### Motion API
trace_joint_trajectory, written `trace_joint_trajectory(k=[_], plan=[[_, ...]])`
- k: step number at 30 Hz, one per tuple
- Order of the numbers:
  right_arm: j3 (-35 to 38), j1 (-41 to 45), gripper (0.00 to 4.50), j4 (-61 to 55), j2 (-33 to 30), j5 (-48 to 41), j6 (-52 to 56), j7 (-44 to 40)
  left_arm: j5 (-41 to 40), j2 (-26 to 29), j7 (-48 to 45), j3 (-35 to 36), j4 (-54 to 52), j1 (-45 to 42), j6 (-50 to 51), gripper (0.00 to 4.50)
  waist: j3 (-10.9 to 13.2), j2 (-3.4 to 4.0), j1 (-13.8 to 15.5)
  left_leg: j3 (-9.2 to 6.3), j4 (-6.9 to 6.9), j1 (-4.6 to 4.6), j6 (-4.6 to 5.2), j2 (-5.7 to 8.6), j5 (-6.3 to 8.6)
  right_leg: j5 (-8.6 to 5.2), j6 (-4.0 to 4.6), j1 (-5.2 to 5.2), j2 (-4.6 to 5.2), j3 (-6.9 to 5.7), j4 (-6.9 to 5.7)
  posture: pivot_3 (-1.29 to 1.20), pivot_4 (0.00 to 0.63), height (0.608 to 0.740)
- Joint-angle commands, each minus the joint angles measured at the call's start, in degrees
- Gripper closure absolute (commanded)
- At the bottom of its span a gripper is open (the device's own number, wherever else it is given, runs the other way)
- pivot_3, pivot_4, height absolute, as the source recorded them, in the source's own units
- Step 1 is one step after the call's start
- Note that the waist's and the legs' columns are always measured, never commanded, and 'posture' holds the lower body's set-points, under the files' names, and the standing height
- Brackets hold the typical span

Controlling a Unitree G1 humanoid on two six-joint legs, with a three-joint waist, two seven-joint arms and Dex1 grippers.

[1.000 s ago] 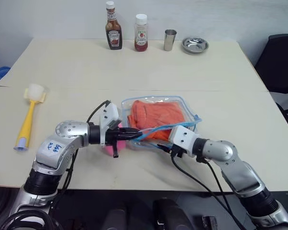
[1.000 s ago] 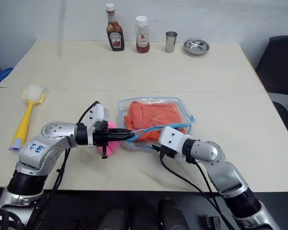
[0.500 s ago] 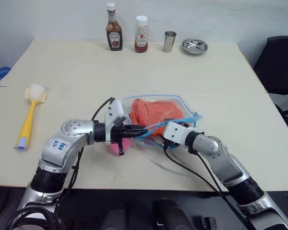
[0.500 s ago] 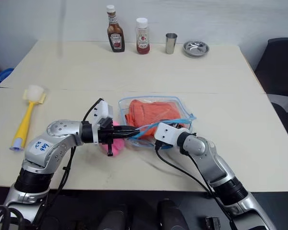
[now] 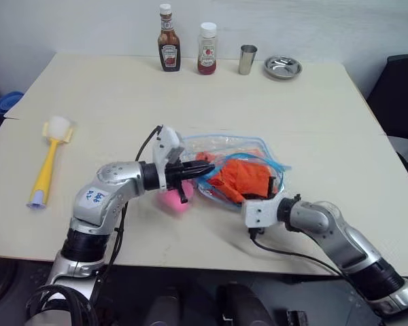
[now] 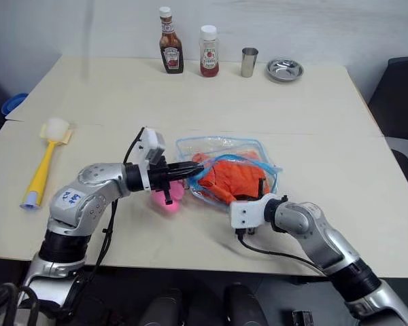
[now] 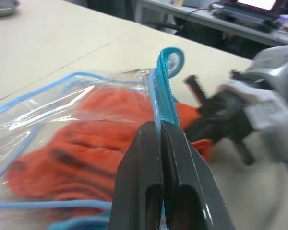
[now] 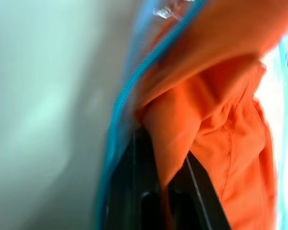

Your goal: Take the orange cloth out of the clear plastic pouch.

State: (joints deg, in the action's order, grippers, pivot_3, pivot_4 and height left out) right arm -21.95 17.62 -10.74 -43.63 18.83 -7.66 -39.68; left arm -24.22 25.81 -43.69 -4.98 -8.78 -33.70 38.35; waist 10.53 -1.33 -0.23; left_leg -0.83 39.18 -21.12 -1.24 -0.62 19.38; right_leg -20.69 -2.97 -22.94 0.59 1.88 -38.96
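Two end effectors meet at the clear plastic pouch (image 5: 236, 170) near the middle of the table (image 5: 122, 95). Pouch lies with its long axis running roughly 9 to 3 o'clock across the head views, its open blue-edged mouth turned toward 7 o'clock, toward the robot.

Orange cloth (image 5: 241, 178) bunched at the pouch mouth, partly spilling out toward 6 o'clock, its far part under the clear film.

Left end effector (image 5: 205, 169) comes in from 9 o'clock, fingers pressed together on the pouch's blue edge strip (image 7: 165, 91); the strip stands upright out of the pinch in the left wrist view. Cloth sits just past those fingertips, at their 3 o'clock in the head views.

Right end effector (image 6: 258, 191) reaches in from 5 o'clock, fingers closed on a fold of the orange cloth; the right wrist view shows orange fabric nipped between the dark fingers (image 8: 134, 191), blue edging beside it.

Left wrist view also catches the right end effector beyond the pouch, blurred.

Pink sponge (image 5: 174, 200) lies on the table under the left wrist, just beside the pouch.

Head views add: yellow-handled brush (image 5: 49, 157) at 9 o'clock, well apart; two sauce bottles (image 5: 168, 47), metal cup (image 5: 247, 59) and metal dish (image 5: 283, 66) along the far edge at 12 o'clock.
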Motion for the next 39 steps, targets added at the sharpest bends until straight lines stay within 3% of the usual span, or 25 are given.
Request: trace_joint_trajectory(k=[1,9,16,22,25,28,32,37,39], plan=[[0.2,-3.0,4.45,-3.3,-4.7,-4.1,-11.5,-5.2,6.4,0.2,4.3,-1.2,5.0,-1.9,-4.3,4.5,0.0,0.0,0.0,0.01,0.0,0.0,0.0,0.0,0.0,0.0,0.0,0.0,0.0,0.0,0.0,0.0,0.15,0.74],[10.5,-12.5,4.45,1.7,-22.8,-11.2,-31.6,-10.5,19.6,6.8,3.5,-6.3,13.1,-1.5,-18.8,4.5,0.0,0.0,0.0,0.04,-0.02,0.02,0.01,0.0,0.01,0.0,0.0,0.05,0.0,0.02,0.08,0.0,0.15,0.74],[20.3,-17.8,4.45,20.6,-29.1,-9.6,-38.9,-6.8,20.5,13.4,-1.0,-4.6,11.8,1.6,-22.6,4.5,0.0,0.0,-0.7,0.21,-0.1,0.22,0.02,-0.09,0.01,0.0,0.0,0.15,-0.06,0.15,0.06,0.0,0.15,0.74],[20.7,-10.1,4.45,36.7,-25.8,-6.4,-36.9,-1.6,18.2,17.4,-8.4,-4.9,5.3,6.6,-23.6,4.5,0.0,0.03,-1.6,0.44,-0.33,0.72,0.22,-0.12,0.12,0.0,0.0,0.48,-0.07,0.34,0.09,0.0,0.15,0.74],[22.0,-6.4,4.45,39.8,-20.7,-10.4,-30.7,-0.3,14.9,19.6,-14.4,-4.7,0.8,9.6,-24.3,4.5,0.0,0.04,-2.0,0.58,-0.47,0.82,0.2,-0.21,0.11,-0.01,0.01,0.47,-0.16,0.48,0.08,0.0,0.15,0.74],[25.0,-3.6,4.45,35.6,-12.7,-18.4,-16.3,0.5,12.5,21.7,-18.9,-4.4,-2.8,11.5,-23.2,4.5,0.0,0.05,-2.5,0.72,-0.61,0.88,0.1,-0.27,0.05,-0.01,0.02,0.45,-0.21,0.61,0.05,0.0,0.15,0.74],[25.6,-2.0,4.45,27.5,-5.8,-19.9,-3.0,3.6,12.6,21.3,-17.8,-3.5,-2.1,10.6,-19.9,4.5,0.1,0.26,-2.4,0.73,-0.59,0.87,0.04,-0.24,0.02,-0.01,0.02,0.41,-0.17,0.63,0.01,0.0,0.15,0.74],[25.6,-1.8,4.45,22.2,-2.0,-18.3,7.3,7.4,12.8,20.0,-15.2,-2.7,-0.4,9.1,-15.4,4.5,0.1,0.26,-1.8,0.7,-0.58,0.8,0.22,-0.23,0.12,-0.01,0.02,0.36,-0.15,0.62,0.03,0.0,0.15,0.74],[25.8,-2.8,4.0,20.0,-2.2,-18.4,8.9,7.0,13.2,19.2,-13.3,-2.3,0.6,8.5,-13.8,4.5,0.1,0.27,-1.6,0.71,-0.58,0.78,0.22,-0.22,0.12,-0.01,0.02,0.32,-0.14,0.62,0.03,0.0,0.15,0.74]])
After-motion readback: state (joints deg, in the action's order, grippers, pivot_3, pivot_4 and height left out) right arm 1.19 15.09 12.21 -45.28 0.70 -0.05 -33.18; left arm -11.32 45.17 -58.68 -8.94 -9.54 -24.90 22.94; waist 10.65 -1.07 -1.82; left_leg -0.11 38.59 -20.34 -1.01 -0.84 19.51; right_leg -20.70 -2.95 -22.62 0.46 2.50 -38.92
